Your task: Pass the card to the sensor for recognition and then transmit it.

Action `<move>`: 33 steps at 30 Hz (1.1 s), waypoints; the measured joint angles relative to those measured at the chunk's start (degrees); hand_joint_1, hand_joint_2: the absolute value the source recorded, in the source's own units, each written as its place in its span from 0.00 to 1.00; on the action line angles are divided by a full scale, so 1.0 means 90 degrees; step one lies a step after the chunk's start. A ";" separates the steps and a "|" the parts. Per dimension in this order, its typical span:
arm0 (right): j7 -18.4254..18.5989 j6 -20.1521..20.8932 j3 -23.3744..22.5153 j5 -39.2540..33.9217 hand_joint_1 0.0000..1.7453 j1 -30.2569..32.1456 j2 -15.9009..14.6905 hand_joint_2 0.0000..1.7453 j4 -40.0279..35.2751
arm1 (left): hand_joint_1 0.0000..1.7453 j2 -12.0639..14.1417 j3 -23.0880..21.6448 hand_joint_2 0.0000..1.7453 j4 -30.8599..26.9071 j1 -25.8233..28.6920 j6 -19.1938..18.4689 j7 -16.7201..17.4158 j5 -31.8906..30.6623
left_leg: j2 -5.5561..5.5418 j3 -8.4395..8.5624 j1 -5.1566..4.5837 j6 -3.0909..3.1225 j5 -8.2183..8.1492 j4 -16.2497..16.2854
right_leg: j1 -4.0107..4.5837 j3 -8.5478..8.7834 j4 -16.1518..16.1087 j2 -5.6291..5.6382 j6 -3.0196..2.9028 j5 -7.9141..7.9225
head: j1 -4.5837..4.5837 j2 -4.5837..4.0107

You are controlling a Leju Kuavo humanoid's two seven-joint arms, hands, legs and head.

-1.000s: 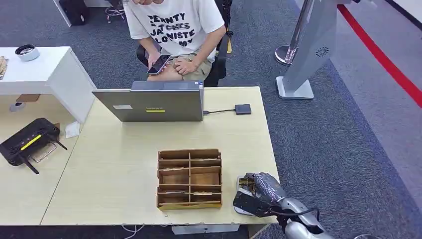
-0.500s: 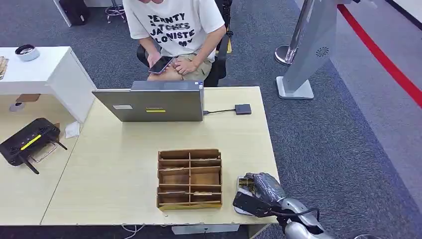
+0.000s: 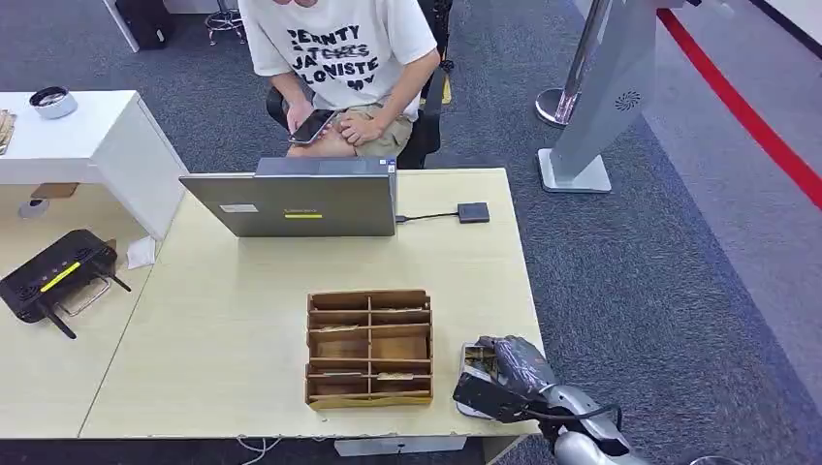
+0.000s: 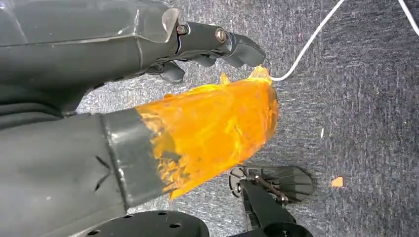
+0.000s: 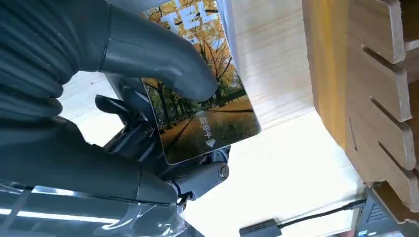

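Left hand (image 4: 217, 42) hangs off the table over grey carpet (image 4: 356, 98), a white cable (image 4: 306, 47) on the floor beyond it. Thumb wrapped in orange tape (image 4: 212, 128); dark fingers curled in, nothing in them.

On the table (image 3: 223, 329), left to right:
- Black router (image 3: 53, 276) with a yellow stripe sits on the adjoining tabletop at the left edge, antennas splayed.
- Laptop (image 3: 296, 201) at the far edge, lid back facing the robot. Its cable runs right to a small black sensor box (image 3: 473, 212) near the far right corner.
- Wooden divider box (image 3: 369, 347) near the front edge, right of centre, several slotted compartments. Contents too small to tell.
- Right hand (image 3: 499, 378) at the front right corner, just beside the divider box's right side, resting low on the tabletop.

The card (image 5: 197, 98) is in the right hand: autumn tree photo, white characters and a small arrow near one end. Thumb (image 5: 153, 57) presses on its printed face, darker fingers (image 5: 197, 177) back it from underneath, so it's pinched. Card end sticks out past the fingers over bare tabletop, apart from the wooden box. Well away from the sensor box.

Behind the far edge a person (image 3: 339, 58) in a white printed T-shirt sits holding a phone (image 3: 312, 126).
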 joint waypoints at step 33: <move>0.0000 0.0024 -0.0007 0.0034 1.00 -0.0028 0.0010 1.00 0.0036 | 0.00 0.0010 0.0000 0.00 0.0000 -0.0006 -0.0022 0.0039 0.0005 | 0.0000 0.0000 0.0000 0.0000 0.0000 0.0000 | 0.0000 0.0001 -0.0001 0.0000 0.0003 0.0002 | 0.0000 0.0000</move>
